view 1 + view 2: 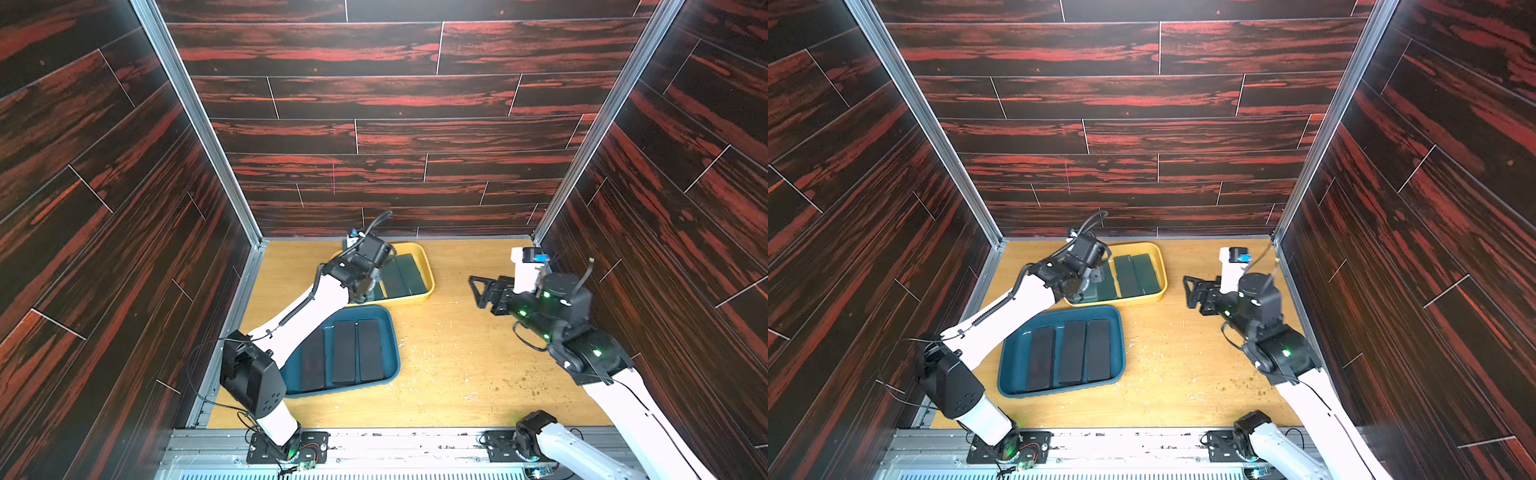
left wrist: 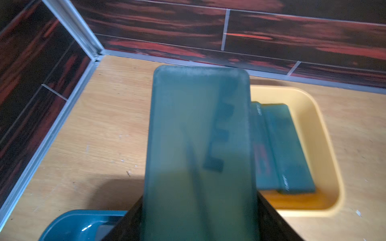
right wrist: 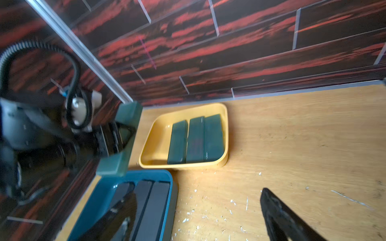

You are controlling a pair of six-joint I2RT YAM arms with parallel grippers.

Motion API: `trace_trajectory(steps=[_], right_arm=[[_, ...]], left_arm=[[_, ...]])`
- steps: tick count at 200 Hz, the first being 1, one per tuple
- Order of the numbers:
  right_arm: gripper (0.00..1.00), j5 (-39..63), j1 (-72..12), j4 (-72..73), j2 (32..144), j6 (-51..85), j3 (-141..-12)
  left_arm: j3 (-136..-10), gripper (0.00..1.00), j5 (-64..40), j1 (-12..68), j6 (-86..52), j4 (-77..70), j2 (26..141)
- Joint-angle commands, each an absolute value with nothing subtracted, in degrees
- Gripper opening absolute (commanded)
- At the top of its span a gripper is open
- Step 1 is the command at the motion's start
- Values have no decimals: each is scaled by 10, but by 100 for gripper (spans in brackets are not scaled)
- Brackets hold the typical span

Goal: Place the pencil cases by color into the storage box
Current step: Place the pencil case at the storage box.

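My left gripper (image 2: 200, 223) is shut on a dark green pencil case (image 2: 198, 146) and holds it above the near left end of the yellow storage box (image 1: 428, 274). From the right wrist view this case (image 3: 123, 141) shows edge-on beside the yellow box (image 3: 226, 133). Three dark green pencil cases (image 3: 196, 139) lie side by side in that box. Three black pencil cases (image 1: 357, 349) lie in the blue storage box (image 1: 390, 324). My right gripper (image 1: 478, 291) hovers open and empty over bare table right of both boxes.
Dark red panelled walls on aluminium frames (image 1: 199, 124) close in the wooden table (image 1: 457, 374) on three sides. Pale crumbs (image 3: 208, 217) are scattered over the table right of the blue box. The two boxes sit close together at the left.
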State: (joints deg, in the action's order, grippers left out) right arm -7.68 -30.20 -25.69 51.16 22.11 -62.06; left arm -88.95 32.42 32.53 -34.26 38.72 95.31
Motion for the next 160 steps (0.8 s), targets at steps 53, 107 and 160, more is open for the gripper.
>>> trace_trajectory(steps=[53, 107, 160], right_arm=[[92, -116, -418, -193, 605, 192, -594], [93, -49, -436, -140, 676, 188, -581], [93, -23, -446, -97, 715, 170, -562]], left_arm=[[-877, 44, 276, 241, -334, 364, 980], [-892, 44, 229, 216, -321, 343, 1043], [-910, 44, 194, 201, -309, 334, 1090]])
